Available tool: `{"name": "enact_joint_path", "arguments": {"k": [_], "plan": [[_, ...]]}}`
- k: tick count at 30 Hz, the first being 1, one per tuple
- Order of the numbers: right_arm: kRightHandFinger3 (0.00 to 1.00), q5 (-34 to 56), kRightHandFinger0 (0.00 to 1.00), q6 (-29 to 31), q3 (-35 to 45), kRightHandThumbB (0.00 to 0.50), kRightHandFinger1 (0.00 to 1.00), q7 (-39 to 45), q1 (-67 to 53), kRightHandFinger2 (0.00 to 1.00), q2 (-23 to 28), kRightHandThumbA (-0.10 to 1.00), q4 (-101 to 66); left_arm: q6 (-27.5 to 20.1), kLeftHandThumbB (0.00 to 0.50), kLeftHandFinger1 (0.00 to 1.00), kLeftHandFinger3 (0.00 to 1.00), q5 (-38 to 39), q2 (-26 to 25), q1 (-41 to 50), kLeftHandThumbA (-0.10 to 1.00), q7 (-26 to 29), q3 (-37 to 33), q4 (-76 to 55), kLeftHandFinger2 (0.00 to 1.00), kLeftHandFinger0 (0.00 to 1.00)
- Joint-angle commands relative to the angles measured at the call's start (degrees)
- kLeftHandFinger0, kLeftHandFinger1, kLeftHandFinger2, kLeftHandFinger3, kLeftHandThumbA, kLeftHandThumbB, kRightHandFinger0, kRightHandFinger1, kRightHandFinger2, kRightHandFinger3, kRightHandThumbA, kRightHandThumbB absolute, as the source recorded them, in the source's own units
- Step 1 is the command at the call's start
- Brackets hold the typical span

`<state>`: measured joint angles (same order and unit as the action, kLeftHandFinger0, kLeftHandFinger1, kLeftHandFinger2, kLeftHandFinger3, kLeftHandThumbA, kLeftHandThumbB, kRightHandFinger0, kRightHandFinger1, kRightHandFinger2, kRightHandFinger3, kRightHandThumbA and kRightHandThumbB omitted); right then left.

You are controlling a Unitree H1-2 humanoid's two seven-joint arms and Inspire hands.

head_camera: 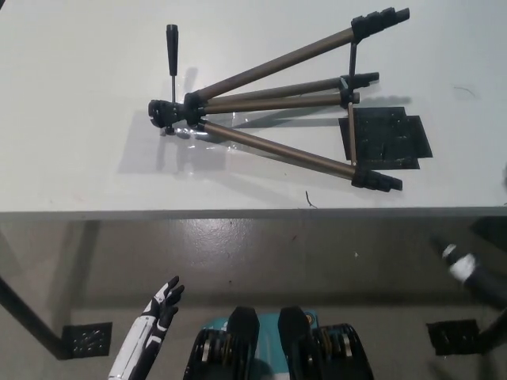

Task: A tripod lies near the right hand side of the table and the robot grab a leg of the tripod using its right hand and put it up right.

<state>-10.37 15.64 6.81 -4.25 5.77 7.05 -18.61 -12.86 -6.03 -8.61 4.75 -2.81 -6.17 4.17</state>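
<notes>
Nothing of the task is seen to be done; the tripod (269, 107) lies flat on the white desk (79, 174), untouched, and both grasping a leg and standing it upright are judged to remain. The tripod is found in the upper middle of the head view, stretching from about eleven o'clock toward two and four o'clock; its black head (168, 113) is at the left end, with a thin black handle (172, 49) sticking up toward twelve o'clock; three brownish metal legs fan out to the right, each ended by a black foot section, and thin braces are seen joining them near the feet. The nearest leg (277, 149) runs toward four o'clock and lies closest to the desk's front edge, so it is judged the likeliest one to be taken. A black mat (396, 138) is partly covered by the leg ends at three o'clock.

The white left hand (154, 321) is held low at seven o'clock, below the desk edge, with the fingers spread and holding nothing. The right hand (474, 273) is only partly in view at four o'clock, well apart from the tripod; whether its fingers are wide or closed cannot be told.
</notes>
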Motion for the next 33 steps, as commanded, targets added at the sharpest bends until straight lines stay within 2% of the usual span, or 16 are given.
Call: {"name": "enact_joint_path", "arguments": {"k": [1, 5, 9, 12, 15, 16, 21, 28, 29, 33], "plan": [[1.00, -6.0, 1.00, -14.8, 1.8, 0.467, 1.00, 3.7, 11.9, 1.00, 4.8, 0.83, -10.7, -5.1, 0.430, 1.00, 1.00, -0.8, -1.0, 0.1, 1.00, -0.2, 0.2, -0.4, 1.00, 1.00], [1.00, -14.5, 1.00, -27.4, -0.9, 0.479, 1.00, 11.1, 24.5, 1.00, 9.7, 0.88, -12.2, -4.4, 0.432, 1.00, 1.00, -1.5, -0.8, 0.4, 1.00, 0.0, 0.1, -0.9, 1.00, 1.00], [1.00, -16.9, 1.00, -32.1, -5.1, 0.499, 1.00, 16.9, 36.1, 1.00, 14.3, 0.87, -6.1, -4.9, 0.450, 1.00, 1.00, -2.1, -0.7, 0.2, 1.00, 0.3, -0.1, -0.1, 1.00, 1.00], [1.00, -16.5, 1.00, -31.5, -8.1, 0.500, 1.00, 18.4, 43.1, 1.00, 15.6, 0.87, 0.9, -4.7, 0.447, 1.00, 1.00, -1.8, -0.9, -0.2, 1.00, 0.1, 0.0, 0.0, 1.00, 1.00], [1.00, -21.4, 1.00, -31.0, -13.4, 0.500, 1.00, 20.1, 50.1, 1.00, 15.4, 0.95, 8.6, -5.1, 0.439, 1.00, 1.00, -1.6, -1.1, 0.3, 1.00, 0.0, 0.1, 0.1, 1.00, 1.00], [1.00, -22.6, 1.00, -30.7, -15.6, 0.497, 1.00, 20.7, 53.4, 1.00, 14.9, 0.85, 12.6, -5.1, 0.433, 1.00, 1.00, -1.5, -1.1, 0.3, 1.00, -0.1, 0.1, 0.0, 1.00, 1.00], [1.00, -23.9, 1.00, -31.0, -22.0, 0.500, 1.00, 23.3, 62.4, 1.00, 13.8, 0.85, 25.2, -5.4, 0.420, 1.00, 1.00, -1.9, -1.2, 0.1, 1.00, 0.1, 0.1, 0.4, 1.00, 1.00], [1.00, -25.0, 1.00, -30.2, -30.4, 0.500, 1.00, 25.0, 72.5, 1.00, 9.7, 0.86, 45.5, -4.7, 0.455, 1.00, 1.00, -1.7, -1.2, 0.7, 1.00, 0.0, 0.1, 0.5, 1.00, 1.00], [1.00, -25.0, 1.00, -29.9, -31.3, 0.500, 1.00, 24.8, 73.4, 1.00, 8.8, 0.83, 48.2, -4.5, 0.465, 1.00, 1.00, -1.7, -1.2, 1.1, 1.00, -0.1, 0.0, 0.4, 1.00, 1.00], [1.00, -25.9, 1.00, -29.6, -36.3, 0.500, 1.00, 25.6, 75.3, 1.00, 6.0, 0.82, 55.7, -6.0, 0.462, 1.00, 1.00, -1.4, -1.0, 3.4, 1.00, -0.1, -0.2, 0.5, 1.00, 1.00]]}}
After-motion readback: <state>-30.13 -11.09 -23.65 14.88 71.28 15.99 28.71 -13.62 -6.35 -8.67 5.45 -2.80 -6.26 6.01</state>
